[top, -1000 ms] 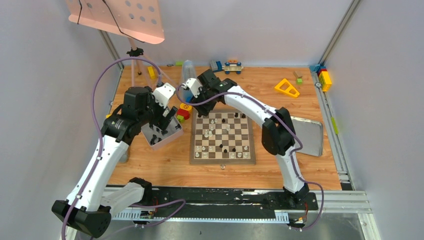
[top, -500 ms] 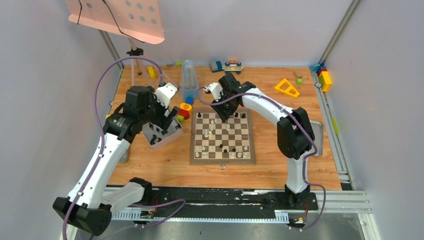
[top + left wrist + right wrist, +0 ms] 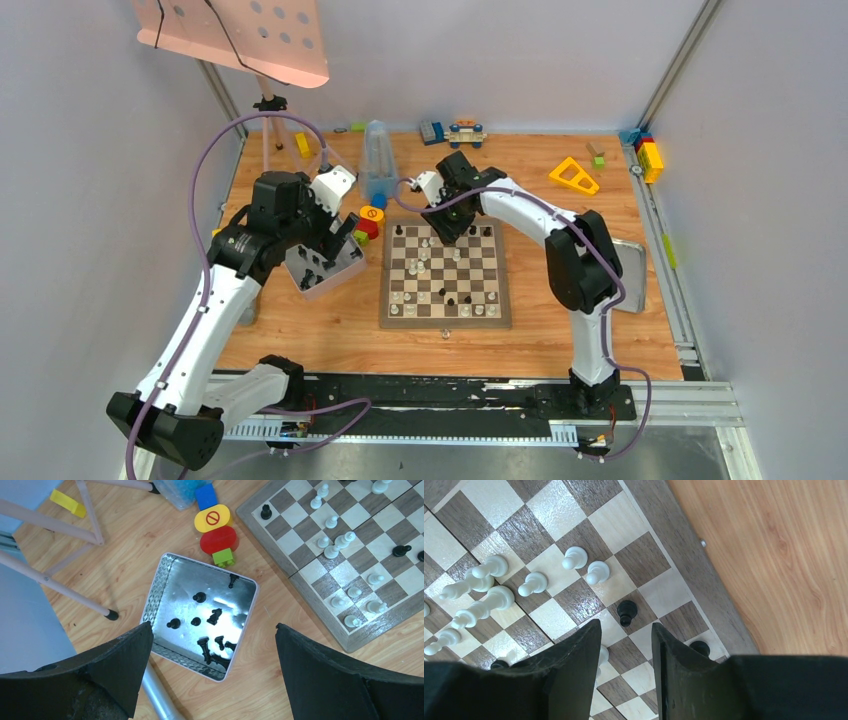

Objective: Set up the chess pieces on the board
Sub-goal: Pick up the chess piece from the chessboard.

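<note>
Board (image 3: pixel 470 322) carries scattered chess pieces (image 3: pixel 574 557). Spare black ones sit in the tin (image 3: pixel 159 595) left of the board, hence the left gripper (image 3: pixel 212 626) above it, fully released. Right gripper (image 3: pixel 626 624) over the board's far edge, half-closed, empty, lined up on a black pawn (image 3: pixel 626 611), probably the next pick.
</note>
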Available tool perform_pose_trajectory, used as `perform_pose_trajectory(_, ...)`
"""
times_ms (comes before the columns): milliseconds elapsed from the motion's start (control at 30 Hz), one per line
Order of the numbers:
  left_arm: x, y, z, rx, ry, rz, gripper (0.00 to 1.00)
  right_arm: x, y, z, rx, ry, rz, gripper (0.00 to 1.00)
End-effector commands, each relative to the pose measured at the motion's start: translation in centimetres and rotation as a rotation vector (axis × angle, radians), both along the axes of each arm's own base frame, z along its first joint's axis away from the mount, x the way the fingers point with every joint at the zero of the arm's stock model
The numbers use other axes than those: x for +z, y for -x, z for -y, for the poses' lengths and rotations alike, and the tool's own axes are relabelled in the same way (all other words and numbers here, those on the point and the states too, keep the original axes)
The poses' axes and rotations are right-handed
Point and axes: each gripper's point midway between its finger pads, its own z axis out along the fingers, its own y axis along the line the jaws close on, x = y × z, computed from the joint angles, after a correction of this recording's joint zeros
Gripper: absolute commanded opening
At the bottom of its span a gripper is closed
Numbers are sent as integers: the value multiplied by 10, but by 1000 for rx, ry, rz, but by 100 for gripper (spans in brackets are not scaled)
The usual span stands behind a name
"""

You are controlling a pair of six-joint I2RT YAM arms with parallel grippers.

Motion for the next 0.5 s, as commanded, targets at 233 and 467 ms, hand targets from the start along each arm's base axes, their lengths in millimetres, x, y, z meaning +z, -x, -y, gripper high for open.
perform_pose_trajectory(233, 1, -6, -2, 6, 0, 34, 100, 69, 33, -5, 52, -142, 88, 45)
perform_pose_trajectory(467, 0, -7, -4, 15, -11, 34, 100, 53, 93, -6, 147, -123, 16, 45)
